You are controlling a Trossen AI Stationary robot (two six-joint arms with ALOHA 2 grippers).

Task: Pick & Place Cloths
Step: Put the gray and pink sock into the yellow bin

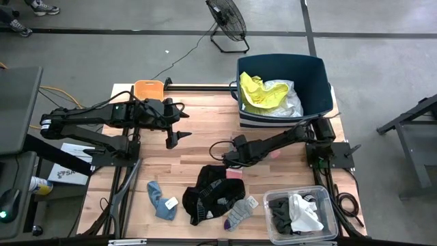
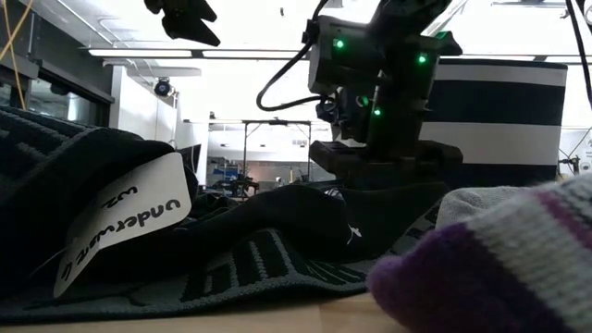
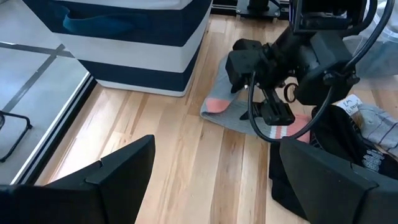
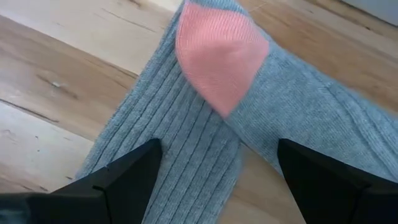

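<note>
A grey sock with pink ends (image 4: pixel 205 130) lies flat on the wooden table, crossed over itself; it also shows in the left wrist view (image 3: pixel 231 113). My right gripper (image 4: pixel 217 155) is open and low over it, near the table's middle (image 1: pixel 227 161), a finger on either side of the crossed part. I cannot tell whether the fingers touch it. My left gripper (image 1: pixel 176 137) is open and hangs in the air over the table's far left part, holding nothing. A black garment with a white tag (image 1: pixel 215 191), a blue-grey sock (image 1: pixel 161 202) and a grey-and-purple sock (image 1: pixel 239 213) lie near the near edge.
The navy tub (image 1: pixel 321 75) stands at the far right corner with neon yellow (image 1: pixel 258 94) and white cloth inside. A clear plastic bin (image 1: pixel 270 205) at the near right corner holds white and dark cloths. An orange tray (image 1: pixel 147 89) sits at the far left edge. Bare wood lies between the arms.
</note>
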